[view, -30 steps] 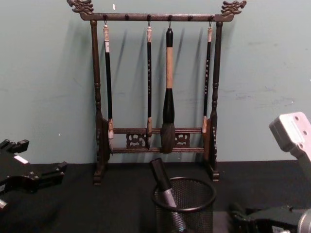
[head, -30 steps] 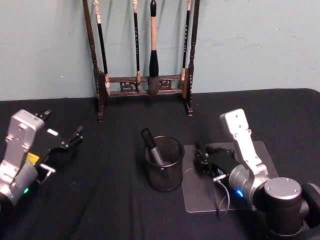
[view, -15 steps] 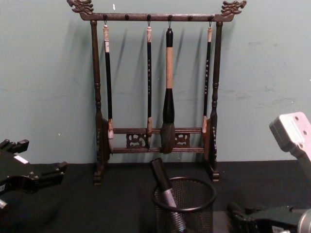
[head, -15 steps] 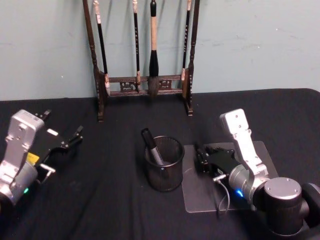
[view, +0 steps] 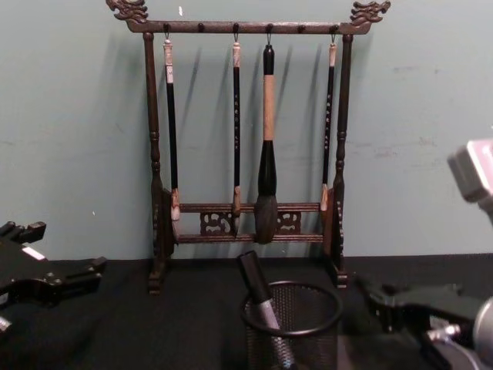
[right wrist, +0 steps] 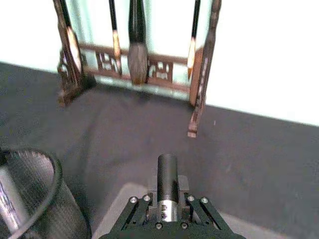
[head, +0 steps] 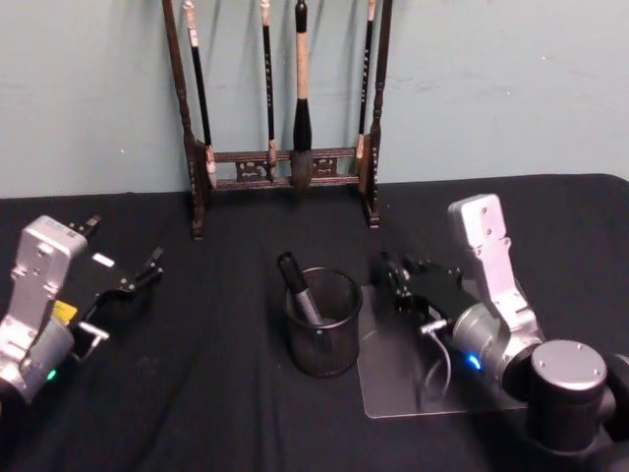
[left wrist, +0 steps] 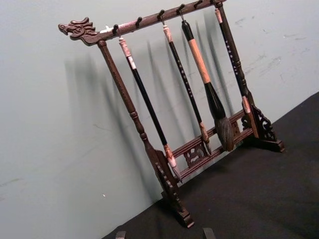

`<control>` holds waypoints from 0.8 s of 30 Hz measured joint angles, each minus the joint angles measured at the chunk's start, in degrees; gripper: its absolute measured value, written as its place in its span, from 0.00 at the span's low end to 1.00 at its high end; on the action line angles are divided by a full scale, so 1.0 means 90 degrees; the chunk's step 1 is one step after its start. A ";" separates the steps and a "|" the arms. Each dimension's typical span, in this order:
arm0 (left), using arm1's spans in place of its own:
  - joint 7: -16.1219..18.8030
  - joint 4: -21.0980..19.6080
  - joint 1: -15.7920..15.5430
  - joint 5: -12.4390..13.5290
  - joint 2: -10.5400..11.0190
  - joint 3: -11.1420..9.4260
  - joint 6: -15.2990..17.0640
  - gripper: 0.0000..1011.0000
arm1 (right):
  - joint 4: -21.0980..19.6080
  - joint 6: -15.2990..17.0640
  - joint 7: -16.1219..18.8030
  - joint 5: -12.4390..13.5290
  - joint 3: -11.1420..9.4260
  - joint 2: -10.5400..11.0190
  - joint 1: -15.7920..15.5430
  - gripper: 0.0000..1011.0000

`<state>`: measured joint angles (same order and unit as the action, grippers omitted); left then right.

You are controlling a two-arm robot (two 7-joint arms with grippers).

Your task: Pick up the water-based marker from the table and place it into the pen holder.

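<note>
Nearest the robot, the right tool [head: 391, 276] hovers above a clear mat [head: 393, 379] on the black desk [head: 216, 393], its fingers clamped on a dark marker [right wrist: 167, 184] seen in the right wrist view. Just to its left stands the mesh pen holder [head: 323, 322], with another marker [head: 298, 289] leaning inside it. At the far left the left tool [head: 126, 275] is held above the desk, fingers spread and empty. Behind, against the pale green wall [head: 491, 79], a carved brush rack [view: 250, 154] carries four hanging calligraphy brushes [view: 266, 166].
</note>
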<state>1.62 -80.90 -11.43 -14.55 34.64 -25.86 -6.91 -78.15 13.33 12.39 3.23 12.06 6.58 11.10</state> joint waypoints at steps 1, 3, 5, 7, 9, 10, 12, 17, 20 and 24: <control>0.0000 0.0000 0.0000 0.0000 0.0000 0.0000 0.0000 0.99 | -0.0036 -0.0182 0.0027 0.0072 -0.0001 0.0007 0.0053 0.24; 0.0000 0.0000 0.0000 0.0000 0.0000 0.0000 0.0000 0.99 | -0.0058 -0.0359 0.0067 0.0179 -0.0013 0.0004 0.0135 0.24; 0.0000 0.0000 0.0000 0.0000 0.0000 0.0000 0.0000 0.99 | -0.0089 -0.0515 0.0121 0.0281 -0.0003 0.0003 0.0240 0.24; 0.0000 0.0000 0.0000 0.0000 0.0000 0.0000 0.0000 0.99 | -0.0105 -0.0579 0.0150 0.0322 0.0017 0.0006 0.0284 0.24; 0.0000 0.0000 0.0000 0.0000 0.0000 0.0000 0.0000 0.99 | -0.0137 -0.0670 0.0201 0.0375 0.0065 0.0012 0.0359 0.24; 0.0000 0.0000 0.0000 0.0000 0.0000 0.0000 0.0000 0.99 | -0.0145 -0.0694 0.0217 0.0389 0.0079 0.0014 0.0377 0.24; 0.0000 0.0000 0.0000 0.0000 0.0000 0.0000 0.0000 0.99 | -0.0191 -0.0789 0.0317 0.0473 0.0157 0.0022 0.0461 0.24; 0.0000 0.0000 0.0000 0.0000 0.0000 0.0000 0.0000 0.99 | -0.0269 -0.0912 0.0468 0.0606 0.0288 0.0024 0.0542 0.24; 0.0000 0.0000 0.0000 0.0000 0.0000 0.0000 0.0000 0.99 | -0.0338 -0.1005 0.0644 0.0759 0.0440 0.0014 0.0593 0.24; 0.0000 0.0000 0.0000 0.0000 0.0000 0.0000 0.0000 0.99 | -0.0357 -0.1060 0.0764 0.0874 0.0565 0.0001 0.0627 0.23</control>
<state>1.62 -80.90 -11.44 -14.55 34.64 -25.86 -6.91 -81.37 3.79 19.26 11.09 17.14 6.59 16.74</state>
